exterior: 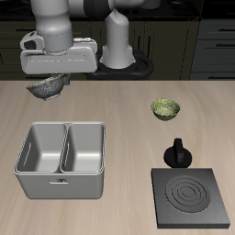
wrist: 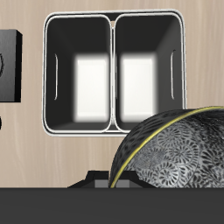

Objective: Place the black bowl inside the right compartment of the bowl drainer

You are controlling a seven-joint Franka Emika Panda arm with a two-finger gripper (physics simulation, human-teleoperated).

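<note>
The black bowl (exterior: 44, 89), dark with a mottled silvery pattern, hangs tilted above the table, behind the bowl drainer (exterior: 62, 176). My gripper (exterior: 51, 81) is shut on its rim. In the wrist view the black bowl (wrist: 175, 153) fills the near foreground, showing a yellowish rim line. Beyond it lies the bowl drainer (wrist: 115, 52), a light-grey tub with two side-by-side wells, both empty. The bowl is well above the drainer and not over either well.
A green-yellow bowl (exterior: 165, 109) sits on the table farther across. A small black knobbed object (exterior: 177, 152) stands beside a flat black stove plate (exterior: 191, 197) near the front edge. An edge of the stove plate (wrist: 9, 66) appears in the wrist view.
</note>
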